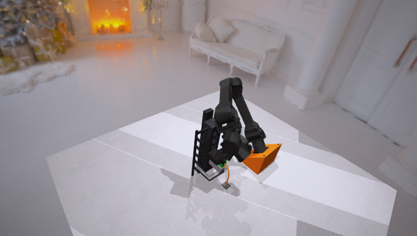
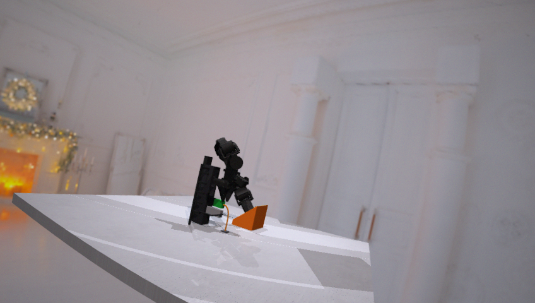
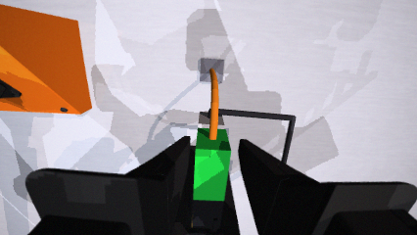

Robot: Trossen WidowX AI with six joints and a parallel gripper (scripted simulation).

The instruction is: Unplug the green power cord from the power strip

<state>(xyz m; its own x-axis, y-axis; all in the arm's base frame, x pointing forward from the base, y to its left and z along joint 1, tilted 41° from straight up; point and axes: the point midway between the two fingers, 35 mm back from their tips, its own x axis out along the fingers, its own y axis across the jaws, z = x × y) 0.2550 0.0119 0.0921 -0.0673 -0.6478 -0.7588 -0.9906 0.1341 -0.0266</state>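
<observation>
Wrist view: tool (image 3: pixel 213 144) is partly spread and straddles the green plug (image 3: pixel 211 168), one finger on each side. A thin gap shows along both sides of the plug, so the fingers are around it, not pinching it; tool holds nothing. Orange cord (image 3: pixel 214 100) leaves the far end of the plug and curves to a small grey block (image 3: pixel 211 70) lying on the table (image 3: pixel 352 59). Near end of the plug runs into a dark body at the bottom edge of the frame, partly hidden by the tool. A thin dark bar frame (image 3: pixel 290 132) sits just beyond the right finger, and the orange arm base (image 3: pixel 46 59) is at upper left. Top view: arm (image 1: pixel 231 105) is folded over from the orange base (image 1: pixel 261 160) with the wrist low, beside the foot of the upright black power strip (image 1: pixel 208 128); only a sliver of green plug (image 1: pixel 223 165) shows under the wrist, with the cord (image 1: pixel 227 173) dropping to the grey block (image 1: pixel 226 184). Exterior view: plug (image 2: pixel 217 202) sits low against the side of the strip (image 2: pixel 204 187), touching it, so it looks plugged in; the cord (image 2: pixel 226 217) arcs down from it to the table (image 2: pixel 112 232). Tool itself is too small to read there.
</observation>
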